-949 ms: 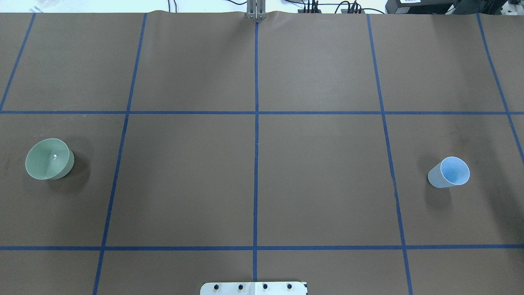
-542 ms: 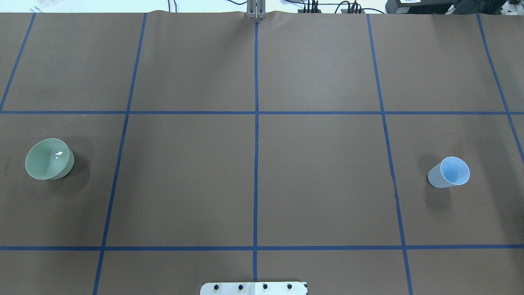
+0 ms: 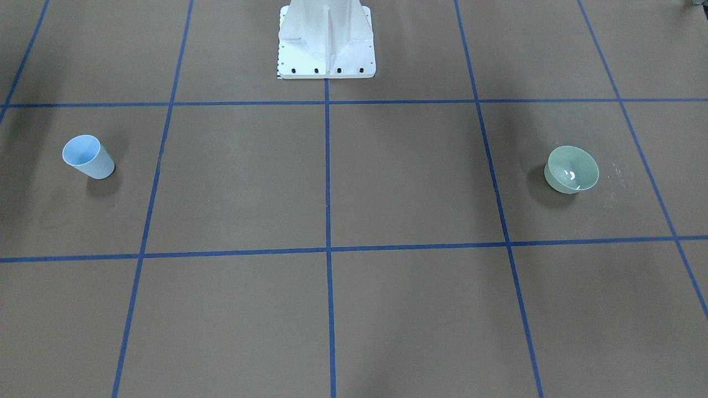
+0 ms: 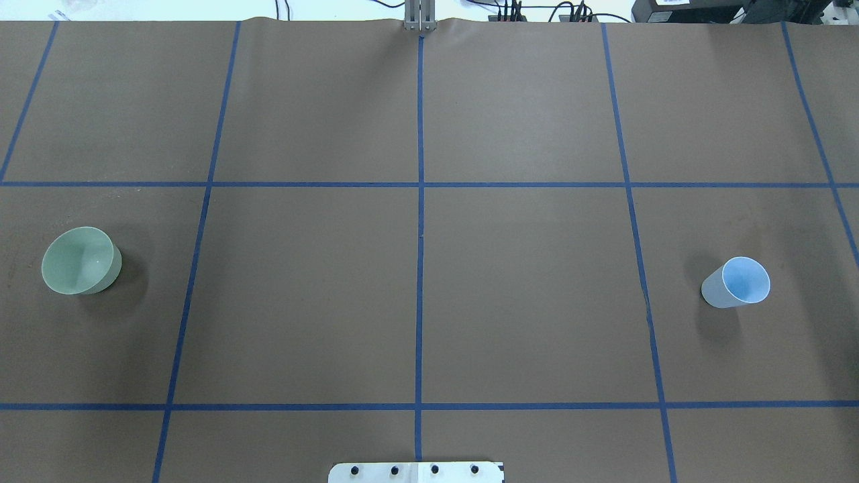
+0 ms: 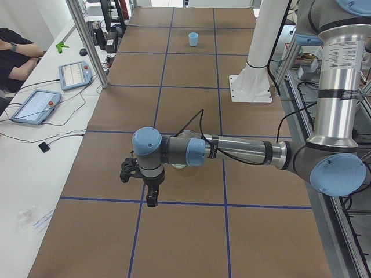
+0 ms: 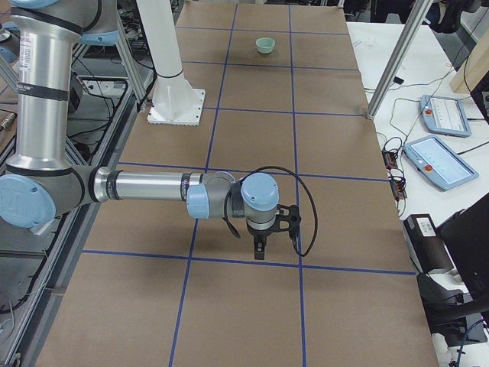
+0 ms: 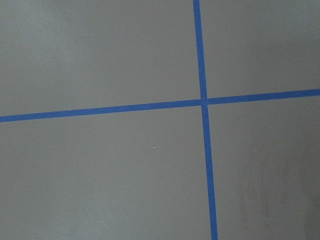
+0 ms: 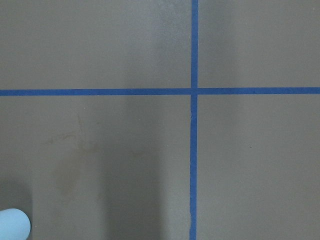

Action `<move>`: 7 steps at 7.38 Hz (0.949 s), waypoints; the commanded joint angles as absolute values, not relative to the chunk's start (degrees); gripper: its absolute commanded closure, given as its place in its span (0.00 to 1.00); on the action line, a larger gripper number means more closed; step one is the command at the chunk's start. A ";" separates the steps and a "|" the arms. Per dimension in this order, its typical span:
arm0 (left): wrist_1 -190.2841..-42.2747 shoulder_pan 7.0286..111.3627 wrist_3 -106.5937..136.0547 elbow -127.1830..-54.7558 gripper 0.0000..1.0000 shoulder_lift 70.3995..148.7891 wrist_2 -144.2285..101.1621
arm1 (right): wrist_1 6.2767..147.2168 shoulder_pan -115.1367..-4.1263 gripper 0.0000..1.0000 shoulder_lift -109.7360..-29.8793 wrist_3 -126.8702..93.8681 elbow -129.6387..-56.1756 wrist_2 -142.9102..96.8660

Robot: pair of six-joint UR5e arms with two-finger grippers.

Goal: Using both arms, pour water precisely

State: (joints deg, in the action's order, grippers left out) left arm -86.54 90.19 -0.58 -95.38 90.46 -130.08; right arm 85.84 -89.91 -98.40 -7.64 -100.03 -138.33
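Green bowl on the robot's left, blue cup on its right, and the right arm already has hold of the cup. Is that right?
No, nothing holds the cup. It stands alone on the table with nothing touching it, as the overhead view shows. The rest is correct: the bowl is on the robot's left and the cup on its right.

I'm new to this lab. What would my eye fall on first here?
Two lone vessels on the brown, blue-taped table: a green bowl at the robot's far left and a pale blue cup at its far right, both upright. In the side views, the left arm and right arm each stretch out over the table.
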 commanded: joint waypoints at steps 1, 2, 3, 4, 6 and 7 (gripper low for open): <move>-87.10 90.09 1.67 -95.80 0.00 89.48 -130.25 | 85.96 -89.91 0.00 -98.70 -9.58 -100.55 -138.69; -87.01 90.17 1.67 -95.80 0.00 89.21 -130.69 | 86.13 -90.17 0.00 -98.96 -9.75 -101.16 -138.87; -87.01 90.09 1.67 -95.80 0.00 88.69 -132.09 | 87.09 -90.18 0.01 -99.40 -9.93 -102.38 -139.22; -87.01 90.09 1.67 -95.63 0.00 88.59 -132.36 | 89.45 -90.18 0.00 -99.49 -10.02 -104.05 -139.22; -86.84 90.09 1.67 -95.45 0.00 88.59 -132.36 | 90.09 -90.18 0.00 -100.19 -9.93 -104.68 -139.22; -86.92 90.09 1.67 -95.36 0.00 88.59 -132.36 | 90.09 -90.18 0.00 -100.20 -9.93 -104.85 -139.22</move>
State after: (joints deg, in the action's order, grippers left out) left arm -86.92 90.09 1.67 -95.48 88.62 -132.32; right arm 89.94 -90.17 -100.01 -9.96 -104.54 -139.21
